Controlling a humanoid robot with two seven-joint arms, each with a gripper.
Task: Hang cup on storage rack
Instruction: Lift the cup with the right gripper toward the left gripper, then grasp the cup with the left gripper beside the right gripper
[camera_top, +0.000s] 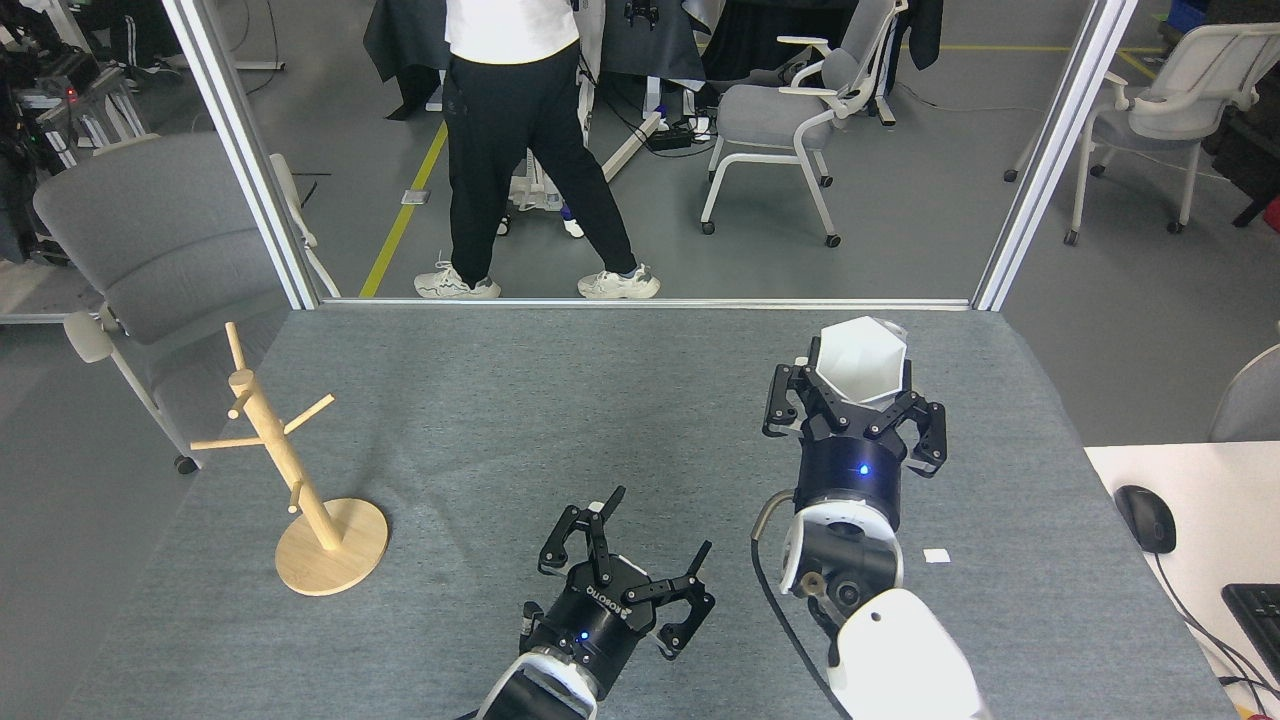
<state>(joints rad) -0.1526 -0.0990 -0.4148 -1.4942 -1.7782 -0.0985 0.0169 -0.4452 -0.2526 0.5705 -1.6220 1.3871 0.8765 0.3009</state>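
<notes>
The white faceted cup (858, 360) is held up over the table's right half, its hexagonal mouth facing me. My right gripper (852, 385) is shut on the cup, fingers clasping its lower sides. My left gripper (652, 528) stands open and empty near the front middle of the table, fingers spread. The wooden storage rack (290, 462) stands upright at the table's left side on its round disc base, pegs bare, far from both grippers.
A grey cloth covers the table (600, 400). A small white scrap (937, 555) lies right of my right arm. A person (520, 140) walks on the floor beyond the far edge. A mouse (1145, 518) and keyboard sit on a white desk at right.
</notes>
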